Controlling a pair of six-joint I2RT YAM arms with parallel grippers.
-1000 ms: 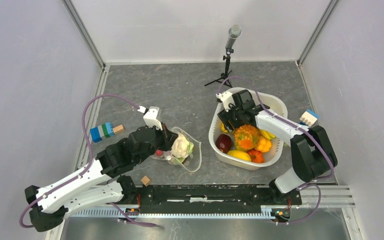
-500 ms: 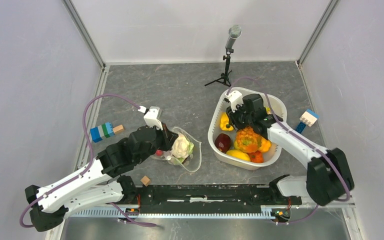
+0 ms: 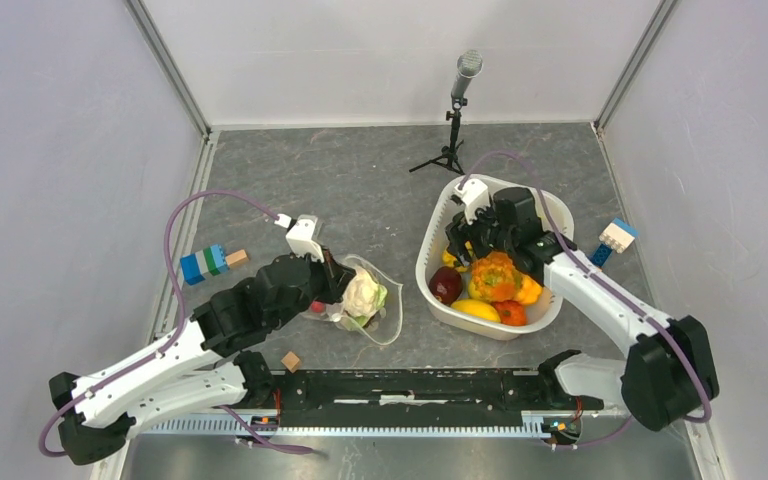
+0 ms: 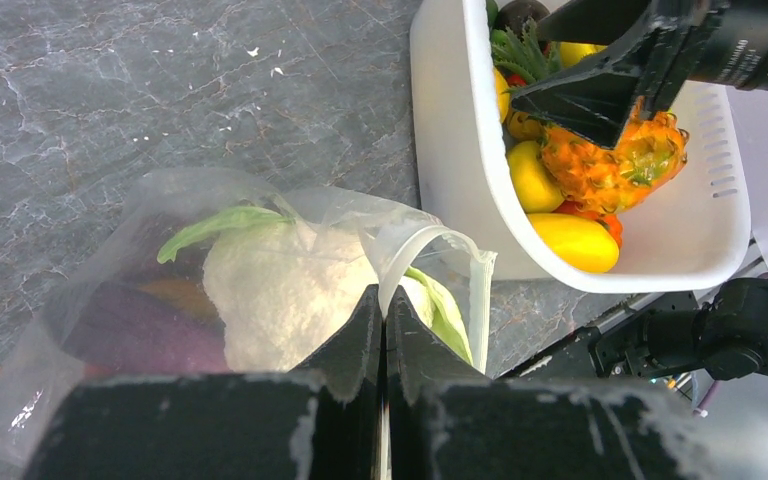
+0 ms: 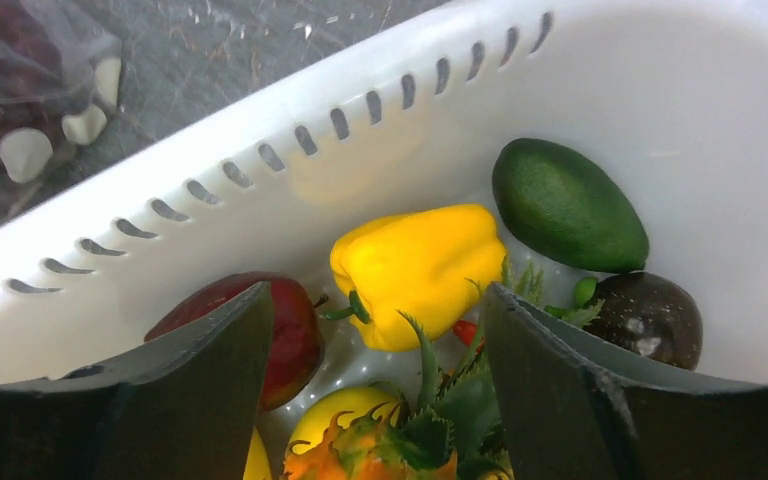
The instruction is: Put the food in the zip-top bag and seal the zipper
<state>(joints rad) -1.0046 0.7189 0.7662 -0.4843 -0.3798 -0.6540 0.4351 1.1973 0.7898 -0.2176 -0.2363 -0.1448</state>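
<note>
Over the grey stone table (image 3: 360, 190), the right gripper (image 5: 375, 290) is hanging spread just above the yellow pepper (image 5: 420, 265), the left gripper (image 4: 381, 300) clamping the zip-top bag (image 4: 100, 260).

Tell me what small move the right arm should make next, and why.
Probably lower the right gripper straight down and close on the yellow pepper. Its jaws are open above the white basket, and the pepper lies between them in the wrist view. The left gripper is shut on the zip-top bag at its rim, so the bag looks ready.
</note>
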